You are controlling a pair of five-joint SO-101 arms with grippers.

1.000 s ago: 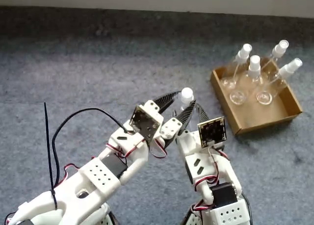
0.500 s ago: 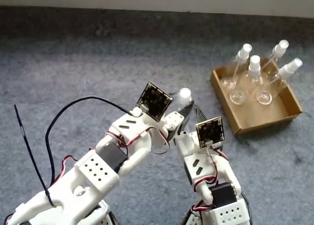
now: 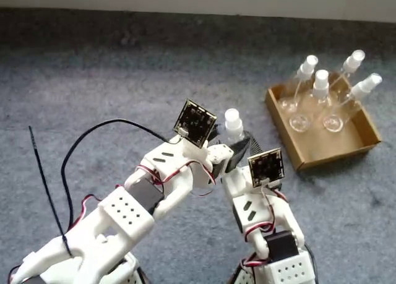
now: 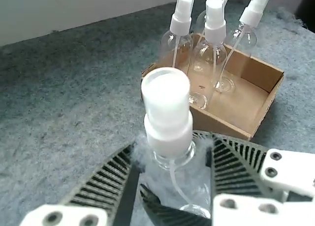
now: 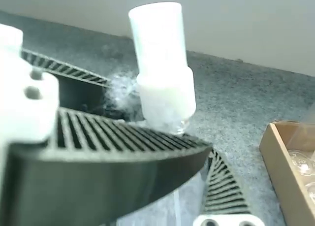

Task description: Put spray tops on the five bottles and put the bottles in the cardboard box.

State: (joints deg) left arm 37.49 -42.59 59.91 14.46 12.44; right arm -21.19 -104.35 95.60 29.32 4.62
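The bottle (image 4: 173, 173), spray top (image 4: 166, 108) fitted, is held upright near the table's (image 3: 124, 80) middle, clenched by the right gripper (image 3: 239, 151); the left gripper's grip cannot be told, and a steadied transfer to the nearby box (image 3: 334, 153) is judged the purpose.

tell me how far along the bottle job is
Done: four capped bottles stand in the cardboard box. In hand: the fifth bottle, spray top on, is gripped by the right gripper outside the box, the left gripper around it. Left: setting that one into the box.
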